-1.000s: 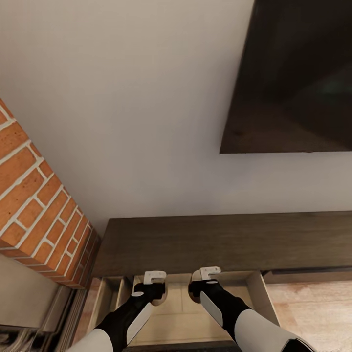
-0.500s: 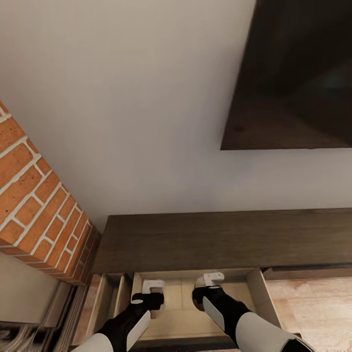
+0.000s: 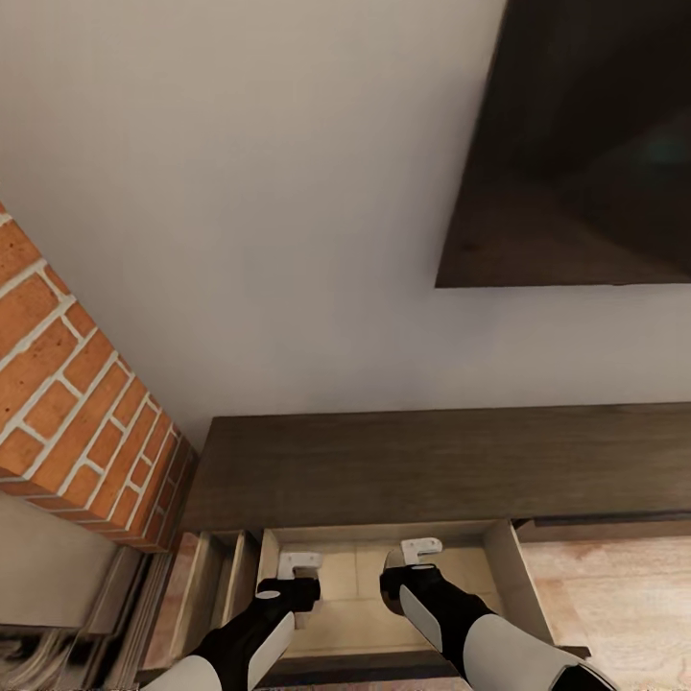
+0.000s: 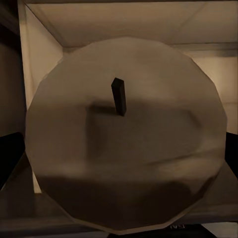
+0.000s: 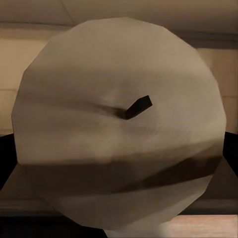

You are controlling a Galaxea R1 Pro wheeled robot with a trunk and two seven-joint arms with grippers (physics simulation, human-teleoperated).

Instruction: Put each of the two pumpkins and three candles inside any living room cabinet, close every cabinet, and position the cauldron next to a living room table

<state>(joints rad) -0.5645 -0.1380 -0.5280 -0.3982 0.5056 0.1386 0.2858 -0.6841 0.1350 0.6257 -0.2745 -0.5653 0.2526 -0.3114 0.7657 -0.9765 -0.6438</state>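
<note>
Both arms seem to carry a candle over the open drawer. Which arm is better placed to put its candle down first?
Probably the right. The right gripper holds its candle over the middle of the open drawer, while the left gripper with its candle sits nearer the drawer's left wall. The difference is small.

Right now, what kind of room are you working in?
Most likely a living room: a dark wall-mounted screen hangs above a long low wooden cabinet with an open drawer, and a brick fireplace surround stands beside it.
</note>
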